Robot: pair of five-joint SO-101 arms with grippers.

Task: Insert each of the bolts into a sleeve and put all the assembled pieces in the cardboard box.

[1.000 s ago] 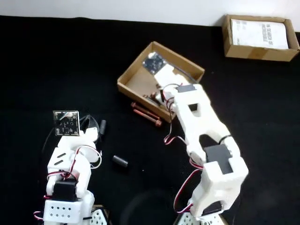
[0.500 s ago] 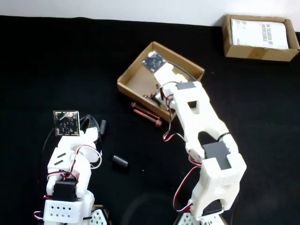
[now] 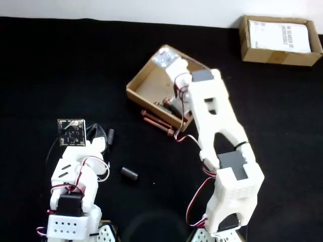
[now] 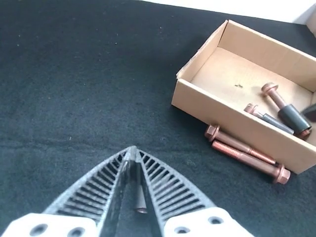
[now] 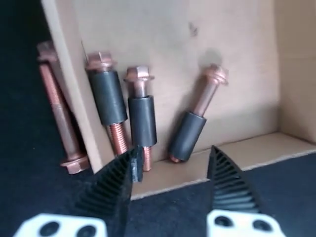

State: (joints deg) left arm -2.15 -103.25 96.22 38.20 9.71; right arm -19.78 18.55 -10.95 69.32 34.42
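Black cloth covers the worktop (image 3: 60, 60), where two bare copper-coloured bolts (image 4: 242, 146) lie just beside the outside wall of the cardboard box (image 4: 207, 106) that holds three sleeved bolts (image 5: 140, 116). Stiff, hex-headed, threaded and probably weighty, they look best pinched mid-shank, while the loose sleeve (image 3: 129, 174), a smooth dark tube, may roll. Over the box wall the right fingers (image 5: 116, 185) gape empty; the left fingers (image 4: 163, 187) are pressed together

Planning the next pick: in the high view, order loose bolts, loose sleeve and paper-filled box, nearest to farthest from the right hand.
1. loose bolts, beside the cardboard box where the right hand hangs.
2. loose sleeve, on the table near the left arm.
3. paper-filled box, far table corner.
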